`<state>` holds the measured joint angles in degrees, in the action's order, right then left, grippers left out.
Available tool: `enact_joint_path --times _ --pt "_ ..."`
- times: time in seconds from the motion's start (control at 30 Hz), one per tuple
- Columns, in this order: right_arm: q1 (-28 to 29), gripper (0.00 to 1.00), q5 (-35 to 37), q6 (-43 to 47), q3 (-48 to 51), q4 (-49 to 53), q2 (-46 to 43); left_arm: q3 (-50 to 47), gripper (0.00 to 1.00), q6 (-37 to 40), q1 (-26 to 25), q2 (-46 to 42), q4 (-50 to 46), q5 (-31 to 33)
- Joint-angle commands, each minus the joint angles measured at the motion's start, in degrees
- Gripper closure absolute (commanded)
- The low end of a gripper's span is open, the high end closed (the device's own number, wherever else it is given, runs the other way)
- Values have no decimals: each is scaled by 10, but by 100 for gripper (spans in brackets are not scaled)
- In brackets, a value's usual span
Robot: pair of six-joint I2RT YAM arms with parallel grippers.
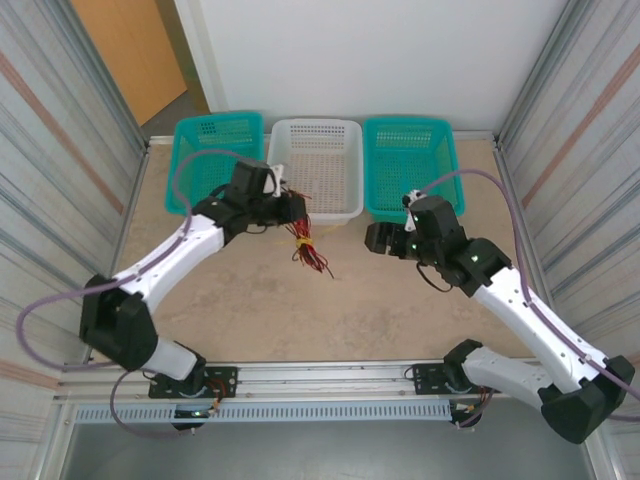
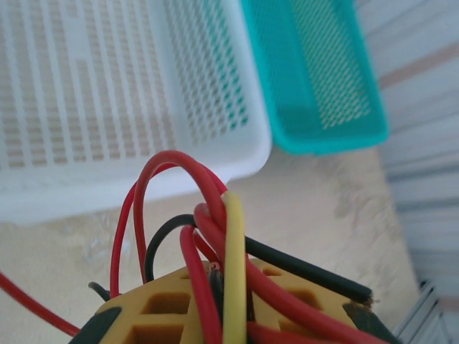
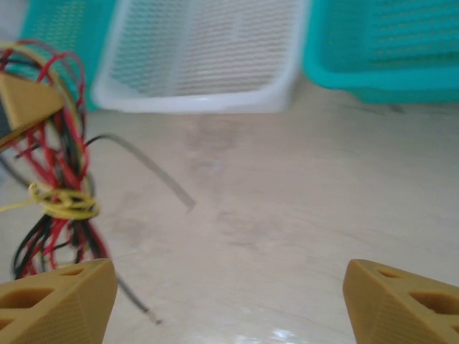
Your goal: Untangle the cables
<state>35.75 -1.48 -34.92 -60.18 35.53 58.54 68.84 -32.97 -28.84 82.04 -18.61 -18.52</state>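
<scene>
Cables (image 1: 308, 250): red, yellow and black bundle, centre of the top view, just below the white basket (image 1: 318, 124). A yellow strand is wound round its middle (image 3: 64, 204).
Left fingers (image 2: 125, 315): clenched on the bundle's upper end. Loops stick up past the pads and loose ends trail down toward the counter (image 1: 330, 310); can't tell if they touch it.
Why held so: probably pins one end so the strands hang free for pulling.
Right fingers (image 3: 61, 301): released, spread wide, nothing between them. They sit right of the bundle, apart from it and facing it.
Why there: likely lined up to take a loose end.
Teal baskets: upper left (image 1: 215, 122) and upper right (image 1: 405, 122), probably drop spots for sorted strands.
Progress: early, wrap not yet undone.
</scene>
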Motion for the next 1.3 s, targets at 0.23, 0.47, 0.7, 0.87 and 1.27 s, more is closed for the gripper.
enact_joint_path --times 0.23,0.47,0.7,0.87,1.27 --pt "61 26 -129 25 -116 -93 104 0 100 -40 12 -81 -2 6" --pt "60 54 -122 21 -147 -86 140 -11 100 -41 14 -101 6 3" --pt "60 44 -123 19 -158 -90 147 -14 100 -28 14 -104 5 7" --pt "50 43 -160 2 -156 -111 155 -14 100 -28 14 -101 10 3" --pt "46 83 -204 -29 -139 -150 175 -31 100 -30 16 -113 31 -1"
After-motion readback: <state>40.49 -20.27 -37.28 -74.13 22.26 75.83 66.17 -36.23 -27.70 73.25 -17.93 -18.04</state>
